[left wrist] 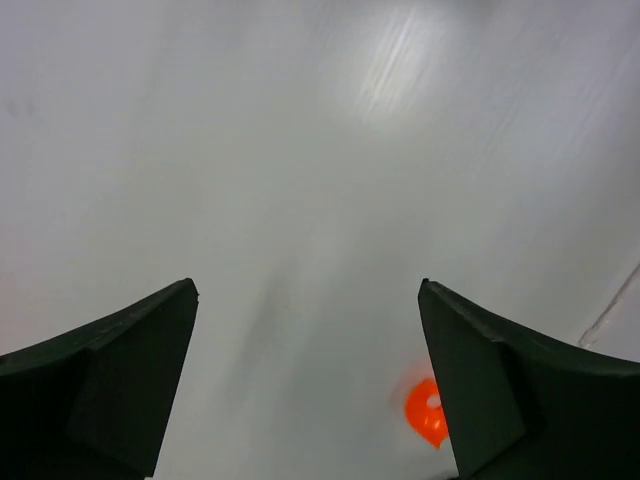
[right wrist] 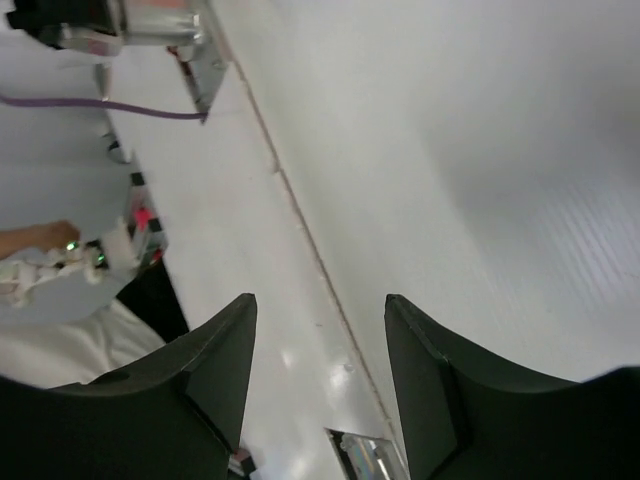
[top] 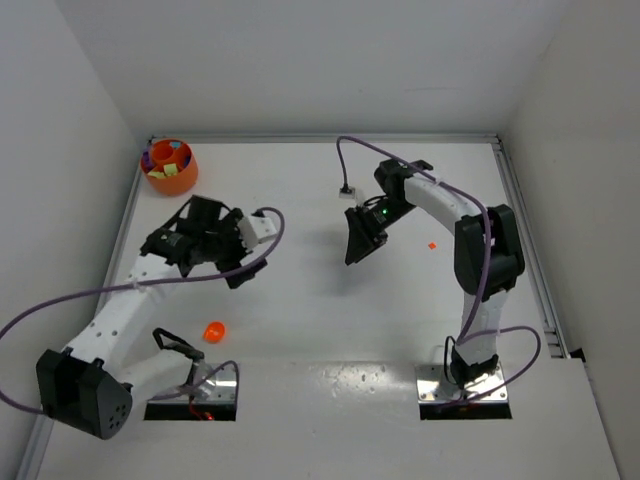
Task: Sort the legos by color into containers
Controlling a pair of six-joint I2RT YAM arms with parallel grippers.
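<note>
Top external view: a tiny red-orange plastic brick (top: 432, 245) is seen on the table, just toward the right edge from the right jaws, which are parted and empty. Left jaws are spread wide, empty, nearer the round orange plastic bowl (top: 170, 184) at the far left corner.

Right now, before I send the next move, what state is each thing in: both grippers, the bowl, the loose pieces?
left gripper: open, nothing between the fingers.
right gripper: open, empty.
orange bowl: upright in the far left corner, holding legos of mixed colours.
red lego: loose on the table, right of the right gripper.
orange object: loose on the table by the left arm.
</note>
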